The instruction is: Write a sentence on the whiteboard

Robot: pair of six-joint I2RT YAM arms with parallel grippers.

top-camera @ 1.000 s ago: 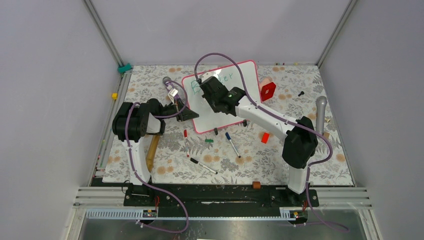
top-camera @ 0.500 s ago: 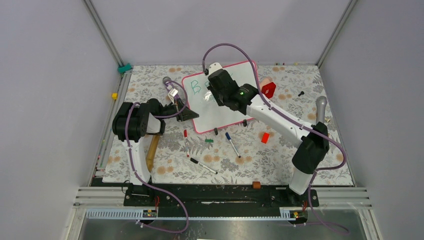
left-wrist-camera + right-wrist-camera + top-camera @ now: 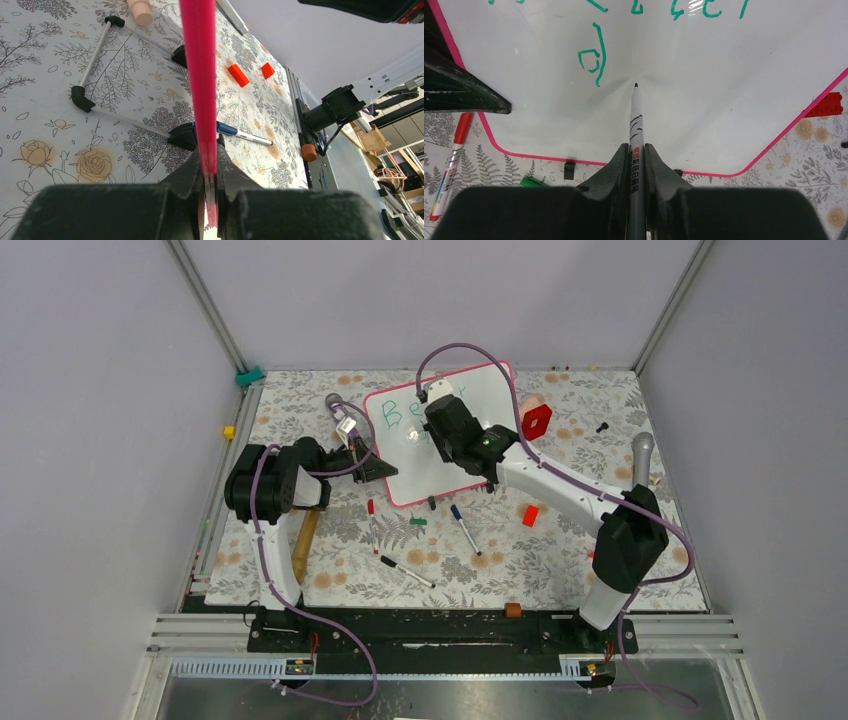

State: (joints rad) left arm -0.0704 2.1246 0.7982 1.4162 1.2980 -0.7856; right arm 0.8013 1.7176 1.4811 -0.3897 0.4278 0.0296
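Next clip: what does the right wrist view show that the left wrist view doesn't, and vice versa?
Only the right wrist: the face of the glossy white whiteboard with green handwritten letters, and the right gripper shut on a white dark-tipped marker. Only the left wrist: thin metal stand rods, a blue-capped marker, orange-red blocks. Both: the board's pink-red frame with the left gripper on it, and the floral tablecloth.

glossy white whiteboard (image 3: 704, 100), matt black plastic fingers (image 3: 616, 165)

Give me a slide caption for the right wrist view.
Right end effector grips a marker, tip at the whiteboard beside green lettering.
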